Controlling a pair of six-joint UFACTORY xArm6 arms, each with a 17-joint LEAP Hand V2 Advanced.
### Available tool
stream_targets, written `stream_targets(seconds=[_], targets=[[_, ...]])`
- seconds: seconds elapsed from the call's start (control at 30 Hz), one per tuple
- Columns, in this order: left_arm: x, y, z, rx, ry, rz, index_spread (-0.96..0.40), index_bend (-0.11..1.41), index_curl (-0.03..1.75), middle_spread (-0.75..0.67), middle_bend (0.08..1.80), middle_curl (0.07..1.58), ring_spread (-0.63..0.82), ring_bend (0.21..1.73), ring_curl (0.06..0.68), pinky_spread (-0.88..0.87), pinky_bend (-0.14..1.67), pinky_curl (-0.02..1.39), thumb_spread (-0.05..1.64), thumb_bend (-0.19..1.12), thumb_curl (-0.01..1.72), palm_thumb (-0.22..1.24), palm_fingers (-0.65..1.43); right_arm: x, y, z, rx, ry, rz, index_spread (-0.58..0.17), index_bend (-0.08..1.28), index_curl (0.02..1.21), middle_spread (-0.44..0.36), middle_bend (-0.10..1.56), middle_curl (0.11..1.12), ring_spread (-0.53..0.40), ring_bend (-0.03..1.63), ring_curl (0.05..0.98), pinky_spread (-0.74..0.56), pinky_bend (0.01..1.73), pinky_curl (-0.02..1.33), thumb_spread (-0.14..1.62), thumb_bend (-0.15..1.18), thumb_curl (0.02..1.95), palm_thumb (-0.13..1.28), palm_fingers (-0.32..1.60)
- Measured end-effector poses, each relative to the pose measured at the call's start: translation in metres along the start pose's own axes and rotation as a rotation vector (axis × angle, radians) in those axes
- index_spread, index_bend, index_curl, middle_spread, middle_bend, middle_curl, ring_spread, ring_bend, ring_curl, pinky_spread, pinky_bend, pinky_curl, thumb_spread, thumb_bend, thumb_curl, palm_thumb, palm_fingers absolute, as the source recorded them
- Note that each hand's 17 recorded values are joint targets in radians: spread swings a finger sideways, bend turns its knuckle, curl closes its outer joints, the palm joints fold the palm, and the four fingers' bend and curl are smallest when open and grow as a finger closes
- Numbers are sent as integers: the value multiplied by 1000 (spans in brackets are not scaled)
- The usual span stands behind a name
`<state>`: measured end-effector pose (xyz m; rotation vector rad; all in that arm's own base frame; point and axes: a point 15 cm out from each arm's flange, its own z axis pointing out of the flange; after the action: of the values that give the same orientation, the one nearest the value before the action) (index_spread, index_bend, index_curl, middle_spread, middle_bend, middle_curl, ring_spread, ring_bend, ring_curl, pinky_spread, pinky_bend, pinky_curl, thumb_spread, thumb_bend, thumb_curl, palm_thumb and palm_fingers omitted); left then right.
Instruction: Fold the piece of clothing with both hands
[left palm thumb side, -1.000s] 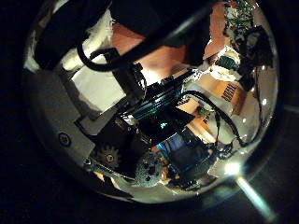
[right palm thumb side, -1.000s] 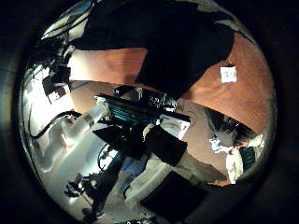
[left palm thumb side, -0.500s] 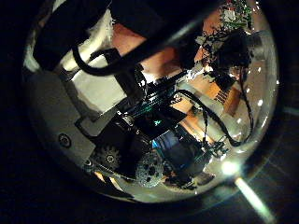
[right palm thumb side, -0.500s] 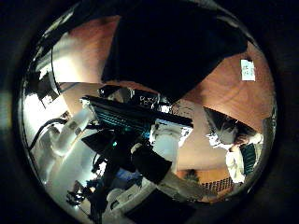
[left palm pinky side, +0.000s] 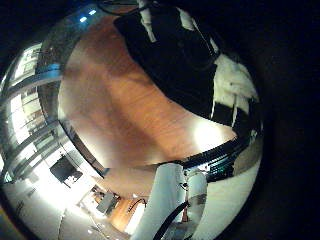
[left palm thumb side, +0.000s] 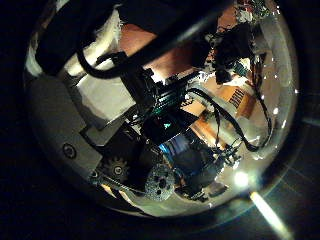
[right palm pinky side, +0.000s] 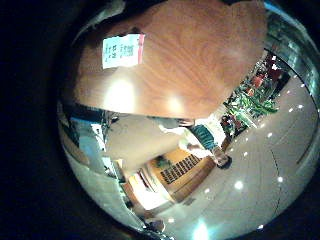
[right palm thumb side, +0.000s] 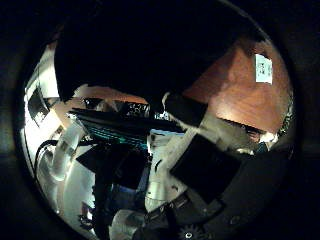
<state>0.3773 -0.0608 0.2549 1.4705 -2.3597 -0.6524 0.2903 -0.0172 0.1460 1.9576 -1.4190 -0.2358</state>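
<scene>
The right hand (right palm thumb side: 190, 150) sits close over the dark garment (right palm thumb side: 150, 50), which fills its palm view from ten to one o'clock; whether its fingers (right palm thumb side: 215, 125) hold cloth, I cannot tell. Farther off, the garment (left palm pinky side: 185, 60) lies on the wooden table (left palm pinky side: 120, 100), apparently with white fingers (left palm pinky side: 232, 85) at its edge.

dark cloth (right palm thumb side: 150, 50), close, over table (right palm thumb side: 235, 95)

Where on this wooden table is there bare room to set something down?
Bare brown wooden tabletop lies beside the dark piece of clothing, out to the table edge. More is free around the small white paper label. The right hand's thumb side is crowded by cloth.
</scene>
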Motion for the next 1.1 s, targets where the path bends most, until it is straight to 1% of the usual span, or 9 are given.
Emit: stream_targets(seconds=[0.13, 0.2, 0.27, 0.4, 0.5, 0.6, 0.8, 1.0, 1.1], targets=[[0, 8, -2, -6, 2, 15, -723, 629, 1174, -507, 1087, 937, -422, 1388, 507, -569, 1184, 639, 1098, -18, 521, 632, 1135, 3, 0, 0, 1, 8, -3, -409, 240, 317, -315, 676, 664, -335, 1162, 549, -477, 1250, 456, 1020, -10, 379, 664, 964], [-1, 10, -2, -8, 3, 16, -725, 625, 1177, -506, 1087, 936, -422, 1387, 507, -569, 1182, 639, 1098, -18, 521, 632, 1136, 4, -2, -1, 8, 10, -2, -446, 314, 353, -328, 714, 699, -322, 1154, 554, -444, 1250, 466, 1015, -4, 392, 712, 1073], [-2, 13, -3, -10, 3, 18, -728, 623, 1180, -506, 1087, 935, -423, 1386, 507, -569, 1181, 639, 1098, -18, 522, 632, 1136, 5, -3, -4, 30, 9, 2, -471, 441, 424, -329, 779, 743, -307, 1161, 573, -405, 1257, 490, 1017, 10, 410, 779, 1173], [-5, 22, -6, -16, -2, 23, -731, 618, 1186, -506, 1086, 934, -423, 1385, 507, -569, 1180, 638, 1098, -18, 522, 632, 1138, 10, -6, -17, 97, 5, 14, -484, 666, 558, -312, 909, 811, -280, 1193, 604, -335, 1287, 527, 1043, 44, 457, 907, 1210], [-4, 32, -6, -28, 1, 33, -732, 615, 1190, -506, 1086, 933, -423, 1384, 507, -569, 1180, 638, 1098, -18, 522, 632, 1138, 16, 1, -26, 131, -2, 13, -473, 755, 641, -290, 989, 850, -264, 1241, 630, -294, 1326, 556, 1061, 46, 494, 944, 1162], [-4, 40, -5, -29, 1, 44, -732, 613, 1193, -506, 1086, 933, -423, 1384, 507, -569, 1179, 638, 1098, -18, 522, 632, 1139, 26, 10, -35, 168, -24, 10, -466, 798, 697, -278, 1028, 873, -256, 1275, 649, -270, 1356, 580, 1102, 32, 507, 939, 1122], [-5, 50, -6, -27, -9, 44, -734, 608, 1199, -506, 1086, 932, -423, 1382, 508, -569, 1178, 638, 1098, -18, 522, 632, 1140, 56, 42, -59, 259, -56, 80, -449, 843, 812, -249, 1100, 906, -245, 1325, 684, -231, 1388, 629, 1213, 6, 514, 935, 1070], [-6, 58, -9, -19, -11, 42, -736, 605, 1204, -506, 1086, 931, -423, 1382, 508, -569, 1178, 638, 1098, -18, 522, 632, 1140, 46, 63, -92, 377, -132, 51, -440, 841, 890, -224, 1137, 918, -235, 1344, 702, -210, 1394, 662, 1244, -8, 522, 942, 1056], [-5, 64, -11, -24, -10, 41, -737, 604, 1205, -506, 1086, 931, -423, 1381, 508, -569, 1178, 638, 1098, -18, 522, 632, 1140, 51, 72, -106, 406, -139, 46, -436, 840, 921, -213, 1148, 920, -231, 1349, 707, -204, 1388, 677, 1251, -6, 525, 950, 1056]])
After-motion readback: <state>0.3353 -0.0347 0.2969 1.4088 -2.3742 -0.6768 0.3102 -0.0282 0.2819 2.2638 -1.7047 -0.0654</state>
